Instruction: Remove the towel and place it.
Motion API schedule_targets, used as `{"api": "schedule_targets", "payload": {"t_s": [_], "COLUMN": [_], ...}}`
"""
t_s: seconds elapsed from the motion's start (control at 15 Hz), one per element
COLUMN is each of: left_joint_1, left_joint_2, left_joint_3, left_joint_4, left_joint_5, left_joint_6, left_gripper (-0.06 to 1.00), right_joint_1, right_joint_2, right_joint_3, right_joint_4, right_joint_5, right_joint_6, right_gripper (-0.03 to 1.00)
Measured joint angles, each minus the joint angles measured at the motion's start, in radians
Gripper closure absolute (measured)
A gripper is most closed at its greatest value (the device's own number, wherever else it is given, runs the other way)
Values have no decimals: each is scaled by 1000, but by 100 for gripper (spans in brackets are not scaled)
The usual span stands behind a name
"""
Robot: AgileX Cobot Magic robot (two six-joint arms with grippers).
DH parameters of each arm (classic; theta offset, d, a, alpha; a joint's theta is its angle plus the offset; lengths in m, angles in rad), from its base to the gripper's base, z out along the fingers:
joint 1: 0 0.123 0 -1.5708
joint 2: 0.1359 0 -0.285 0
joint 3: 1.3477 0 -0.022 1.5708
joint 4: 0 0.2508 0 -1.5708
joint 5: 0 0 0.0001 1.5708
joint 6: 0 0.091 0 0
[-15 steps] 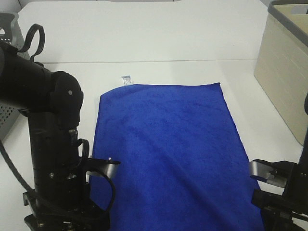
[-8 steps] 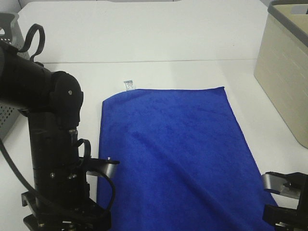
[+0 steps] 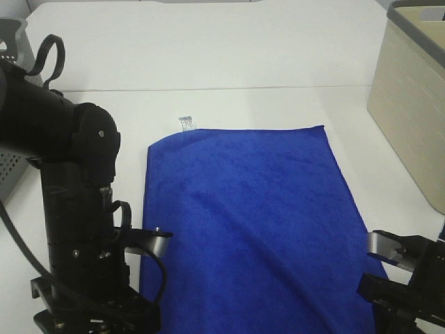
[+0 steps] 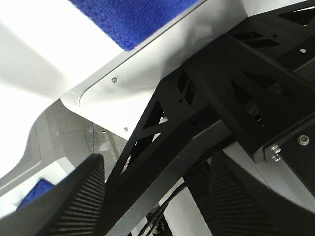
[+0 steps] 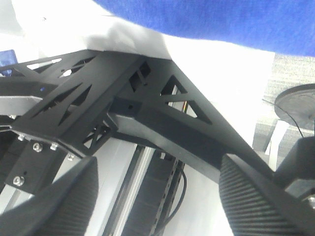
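The towel [image 3: 250, 216] is a royal-blue cloth lying flat on the white table [image 3: 208, 56], with a small white tag [image 3: 184, 122] at its far left corner. Its near edge hangs over the table's front edge, which shows in the left wrist view [image 4: 133, 19] and the right wrist view [image 5: 206, 19]. My left gripper [image 4: 157, 206] is a little above table height at the front edge, at the towel's near left; its ribbed fingers [image 4: 74, 206] are apart with nothing between them. At the near right, my right gripper [image 5: 157, 201] is also open and empty.
A beige basket [image 3: 410, 104] stands at the right edge of the table. A grey perforated basket [image 3: 14, 42] is at the far left. The bulky black left arm [image 3: 76, 209] rises at the near left. A black support frame [image 5: 147, 113] lies under the table front.
The towel has slid a little toward the near edge. The right arm dipped lower and came back up. The left arm has not moved.
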Motion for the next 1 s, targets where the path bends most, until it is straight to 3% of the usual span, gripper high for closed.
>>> {"api": "schedule_targets", "payload": {"t_s": [0.4,0.73,0.93,1.0], "left_joint_1": [0,9,73,141], "left_joint_2": [-4,-67,-78,-78], "left_joint_3": [-14,-124,-232,-315], "left_joint_4": [8,70,144,157], "left_joint_5": [1,3,5,5], "left_joint_6": [1,-51,-126,-134], "left_gripper": [37,37,37,37], "right_joint_1": [-2,-2,-2,-2], "right_joint_2": [0,1,1,2], "right_joint_3": [-58,-333,-527,-659], "right_joint_4": [6,7,3,0], "right_joint_5": [23,76,86,71], "right_joint_6": [-40,-76,-76,-86], "right_gripper": [28,28,28,28]}}
